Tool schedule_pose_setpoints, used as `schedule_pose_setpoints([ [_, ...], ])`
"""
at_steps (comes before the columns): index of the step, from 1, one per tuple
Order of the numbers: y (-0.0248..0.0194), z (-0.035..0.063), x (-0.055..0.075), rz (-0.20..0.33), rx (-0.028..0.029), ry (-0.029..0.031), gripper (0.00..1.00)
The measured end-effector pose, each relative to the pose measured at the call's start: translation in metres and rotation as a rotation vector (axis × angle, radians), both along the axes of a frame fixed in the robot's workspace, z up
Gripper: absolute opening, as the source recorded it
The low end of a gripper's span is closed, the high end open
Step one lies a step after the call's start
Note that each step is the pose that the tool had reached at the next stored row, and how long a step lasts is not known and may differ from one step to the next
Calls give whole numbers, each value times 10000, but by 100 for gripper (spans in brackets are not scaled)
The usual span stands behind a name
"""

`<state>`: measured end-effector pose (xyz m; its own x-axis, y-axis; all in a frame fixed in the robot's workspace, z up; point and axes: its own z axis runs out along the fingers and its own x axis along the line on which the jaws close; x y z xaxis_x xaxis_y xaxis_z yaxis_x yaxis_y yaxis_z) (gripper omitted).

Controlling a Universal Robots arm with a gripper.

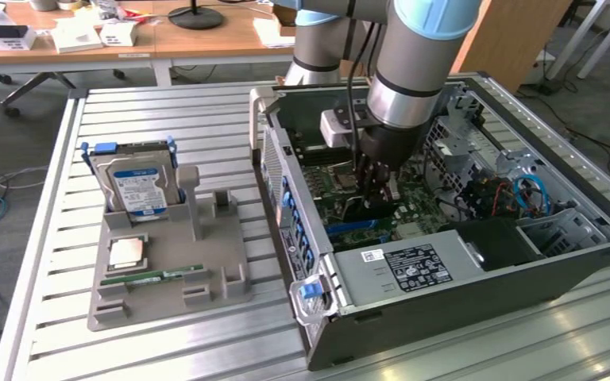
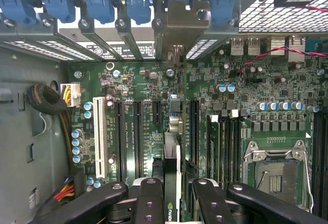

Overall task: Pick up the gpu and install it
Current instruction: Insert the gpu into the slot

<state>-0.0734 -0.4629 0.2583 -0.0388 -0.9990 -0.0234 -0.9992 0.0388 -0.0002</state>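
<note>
- A slatted metal table (image 1: 167, 119) carries the whole set-up.
- A grey plastic parts stand (image 1: 225, 282) sits flat on the slats, toward the exterior view's left.
- An open computer case (image 1: 475, 298) lies on its side just beside the stand, toward the exterior view's right.

Gripper (image 2: 177, 185) fingers (image 2: 151, 198) look like smooth matt black plastic. The gpu (image 2: 171, 152) between them shows a dark board edge and a dull bare-metal bracket. The motherboard (image 2: 138, 85) underneath is slightly glossy green. The clips (image 2: 97, 3) past the fingertips are shiny blue plastic. The case (image 1: 517, 286) around it is matt grey metal, and the table (image 1: 178, 111) is brushed aluminium slats.
</note>
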Motion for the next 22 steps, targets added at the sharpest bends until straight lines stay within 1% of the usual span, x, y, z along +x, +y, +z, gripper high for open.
schedule_pose_setpoints([
  [9, 3, -6, -19, 20, 0, -57, 26],
  [22, 8, -19, -22, 43, 0, -84, 26],
])
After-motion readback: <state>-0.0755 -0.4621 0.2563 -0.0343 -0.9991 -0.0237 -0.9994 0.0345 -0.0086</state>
